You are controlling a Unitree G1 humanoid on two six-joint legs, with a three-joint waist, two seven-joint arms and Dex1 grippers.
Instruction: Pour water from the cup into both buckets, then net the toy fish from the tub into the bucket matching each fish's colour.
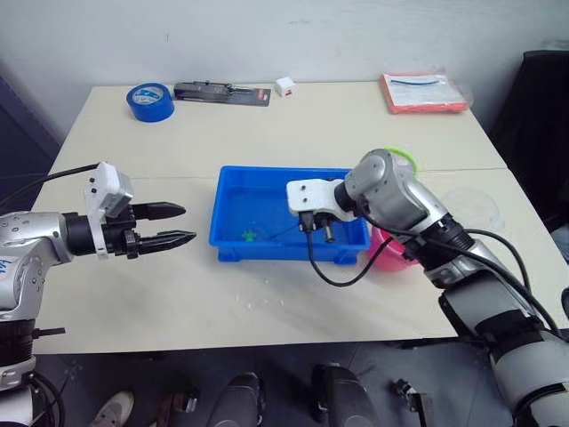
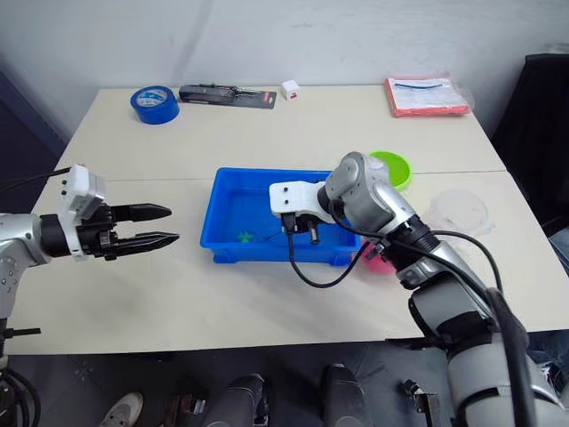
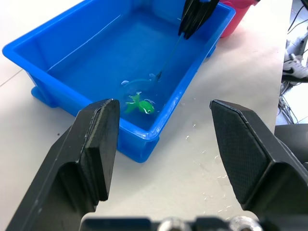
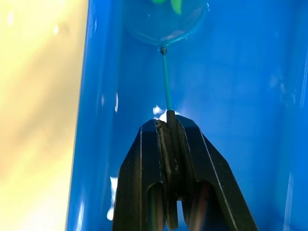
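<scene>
Right end effector (image 4: 169, 126) — net (image 4: 163, 29) handle pinched.

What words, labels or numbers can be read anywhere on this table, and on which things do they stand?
None can be read.
The flat red packet with a white label at the far right of the table: dark print, too blurred to read.
The long black card by the round blue tape roll: markings too small to read.
The small white cube with a red edge: no legible text.
The shallow blue plastic tub: no lettering visible.

Silver-grey metal arms, white wrist camera housings, black two-fingered left tool (image 1: 184, 226), textured finger pads (image 3: 243, 154), looping black cables
</scene>
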